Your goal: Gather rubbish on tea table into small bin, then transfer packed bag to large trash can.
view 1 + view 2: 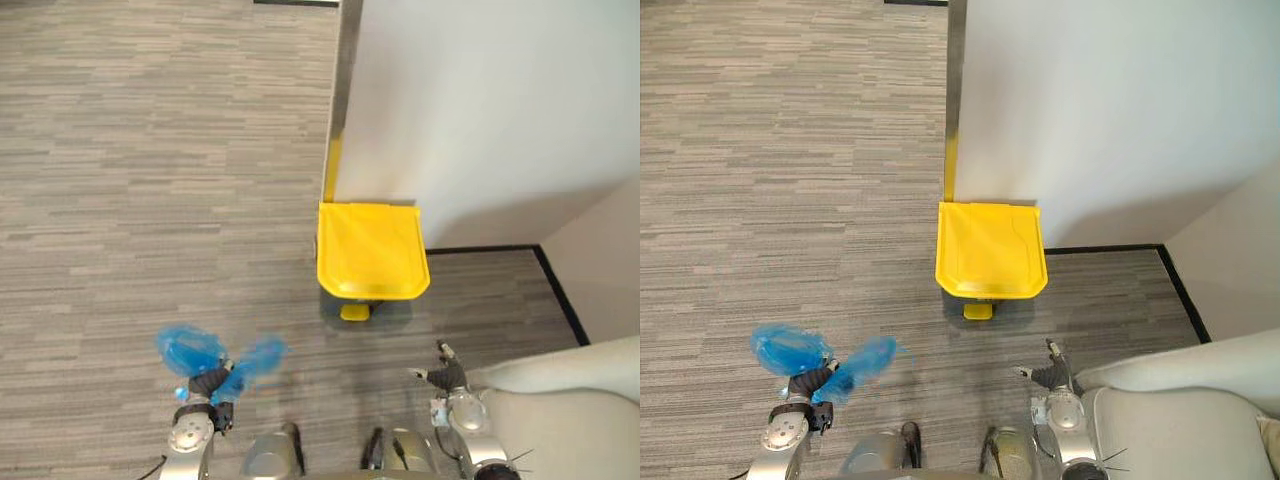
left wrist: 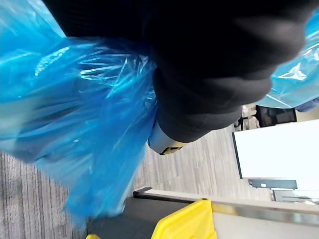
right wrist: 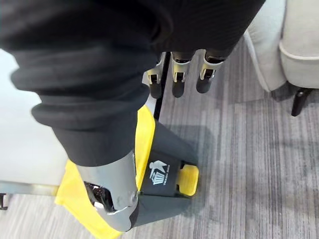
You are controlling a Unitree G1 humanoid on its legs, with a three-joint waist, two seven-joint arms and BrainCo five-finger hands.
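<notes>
Left robot hand (image 1: 212, 384) clutches crinkly blue plastic bag (image 1: 188, 349); right robot hand (image 1: 446, 376) hangs loose-fingered.

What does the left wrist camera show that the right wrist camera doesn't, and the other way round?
Left wrist view: the blue bag bunched in the left hand, with a white panel beyond. Right wrist view: the right hand, fingers relaxed and holding nothing, the can's yellow pedal, and a pale sofa. Both: the yellow-lidded trash can and the grey carpet.
</notes>
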